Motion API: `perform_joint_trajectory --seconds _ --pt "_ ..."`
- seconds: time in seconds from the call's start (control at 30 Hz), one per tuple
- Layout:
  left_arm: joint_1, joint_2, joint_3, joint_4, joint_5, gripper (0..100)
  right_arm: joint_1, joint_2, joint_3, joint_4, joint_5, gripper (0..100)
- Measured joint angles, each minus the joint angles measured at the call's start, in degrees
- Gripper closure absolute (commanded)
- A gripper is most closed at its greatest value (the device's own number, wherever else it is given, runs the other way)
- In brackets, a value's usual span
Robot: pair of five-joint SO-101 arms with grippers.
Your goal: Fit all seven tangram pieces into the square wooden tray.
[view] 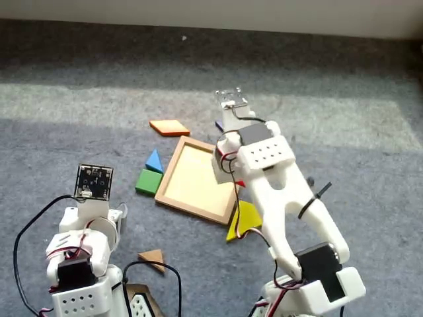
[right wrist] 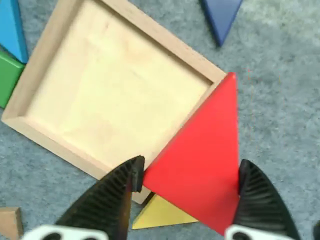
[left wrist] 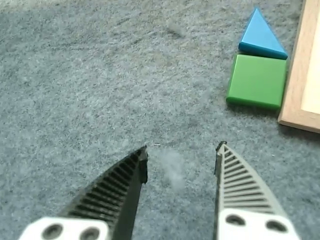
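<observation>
The square wooden tray (view: 173, 172) lies in the middle of the grey carpet with nothing inside it. My right gripper (right wrist: 187, 172) is shut on the large red triangle (right wrist: 200, 150), which hangs over the tray's rim (right wrist: 170, 42) at one corner and partly covers the yellow triangle (right wrist: 160, 212). A sliver of red (view: 239, 183) shows under the right arm. My left gripper (left wrist: 181, 152) is open over bare carpet, a short way from the green square (left wrist: 257, 80) and the small blue triangle (left wrist: 261, 37), which lie against the tray's left side.
An orange parallelogram (view: 170, 127) lies beyond the tray's far corner. A dark blue triangle (right wrist: 220, 15) sits past the tray near the right arm. A brown triangle (view: 153, 259) rests near the left arm's base. The yellow triangle (view: 243, 219) lies at the tray's near right corner.
</observation>
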Motion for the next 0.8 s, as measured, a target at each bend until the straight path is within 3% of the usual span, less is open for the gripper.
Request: perform_joint_trajectory --seconds 0.17,0.37,0.8 --pt "0.00 0.00 0.00 0.00 0.00 77 -4.57 0.00 0.00 -0.35 -14.77 77.5" --pt "0.00 0.00 0.00 0.00 0.00 77 -7.12 0.00 0.62 -10.11 -30.77 77.5" --pt "-0.09 0.00 0.00 0.00 -0.09 77 -7.30 18.02 -5.19 -12.22 -41.67 77.5"
